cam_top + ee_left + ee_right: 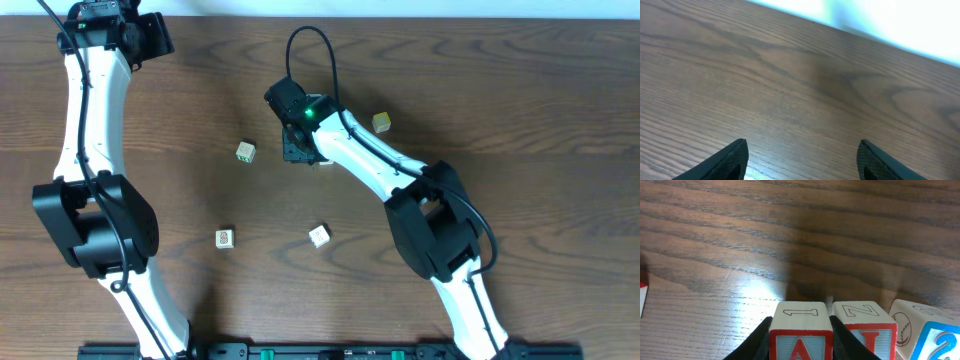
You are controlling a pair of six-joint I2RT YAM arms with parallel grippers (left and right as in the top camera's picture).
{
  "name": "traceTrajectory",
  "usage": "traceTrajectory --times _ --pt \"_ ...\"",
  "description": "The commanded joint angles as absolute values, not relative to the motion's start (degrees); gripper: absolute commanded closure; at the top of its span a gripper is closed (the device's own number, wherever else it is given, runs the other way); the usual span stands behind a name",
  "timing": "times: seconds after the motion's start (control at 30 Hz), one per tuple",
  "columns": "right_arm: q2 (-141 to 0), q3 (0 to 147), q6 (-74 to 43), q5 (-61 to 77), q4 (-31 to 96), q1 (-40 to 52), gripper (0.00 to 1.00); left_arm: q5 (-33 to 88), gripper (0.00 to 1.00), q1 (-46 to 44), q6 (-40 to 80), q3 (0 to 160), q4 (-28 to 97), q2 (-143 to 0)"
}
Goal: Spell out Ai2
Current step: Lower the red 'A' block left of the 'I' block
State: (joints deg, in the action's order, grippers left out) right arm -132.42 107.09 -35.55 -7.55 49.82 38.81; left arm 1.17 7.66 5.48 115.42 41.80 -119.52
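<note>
Saw small white wooden cube with red-bordered A standing on dark wooden table, between opening fingers of right claw. Noted white cube with red-bordered I just beside it, then white cube with blue-bordered 2 next along, slightly turned, all in one row near table centre. Found left claw spread apart, low over wood at far left corner.

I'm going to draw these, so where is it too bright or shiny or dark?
Left wrist view: the top right beyond the table is washed out white. Right wrist view: a bright glare patch on the wood ahead of the A cube, a dark shadow beyond it. Overhead view: even light, sharp, a green light glowing on the right arm.
</note>
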Motion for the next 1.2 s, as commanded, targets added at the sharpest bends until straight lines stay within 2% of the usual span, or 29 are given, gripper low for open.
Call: traceTrajectory --times 0.0,0.1,0.47,0.6,0.7,0.87,0.93,0.97,1.0,1.03,1.07,1.1,1.17 --pt "-133.5 107.9 -34.6 -8.6 49.7 38.8 0.61 1.5 0.29 7.7 4.7 115.2 41.7 -120.6" --pt "-133.5 107.9 -34.6 -8.6 49.7 38.8 0.58 1.5 0.29 7.7 4.7 115.2 41.7 -120.6" --pt "-133.5 107.9 -34.0 -8.6 48.7 38.8 0.59 1.5 0.29 7.7 4.7 115.2 41.7 -120.6" --pt "-133.4 108.0 -32.1 -9.5 46.3 38.7 0.51 1.5 0.29 7.7 4.7 115.2 41.7 -120.6" --pt "-133.4 108.3 -32.1 -11.8 45.9 38.5 0.5 1.5 0.29 7.7 4.7 115.2 41.7 -120.6" --pt "-133.4 111.0 -28.8 -14.0 45.2 37.9 0.42 1.9 0.29 7.7 4.7 115.2 41.8 -120.6" --pt "-133.4 113.4 -27.2 -14.9 45.4 37.5 0.43 5.4 0.32 7.7 4.6 115.2 42.3 -120.6" --pt "-133.4 114.9 -26.4 -15.0 45.9 37.3 0.47 7.7 0.4 7.6 4.6 114.8 42.4 -120.6" --pt "-133.3 116.2 -25.7 -15.0 46.8 37.0 0.58 9.4 0.44 7.4 4.7 114.3 42.4 -120.6" --pt "-133.1 118.1 -25.6 -15.0 48.8 36.6 0.76 11.3 0.5 7.2 4.7 113.7 42.4 -120.6" --pt "-132.9 119.5 -25.6 -15.0 50.5 36.0 0.99 13.1 0.57 6.7 4.7 112.7 42.3 -120.6" --pt "-132.4 121.0 -25.7 -15.0 52.5 35.4 0.99 14.3 0.71 6.1 4.6 111.5 42.2 -120.6" --pt "-131.5 122.9 -25.7 -14.5 55.7 33.9 0.99 15.4 0.89 4.8 4.7 108.9 41.9 -120.6"
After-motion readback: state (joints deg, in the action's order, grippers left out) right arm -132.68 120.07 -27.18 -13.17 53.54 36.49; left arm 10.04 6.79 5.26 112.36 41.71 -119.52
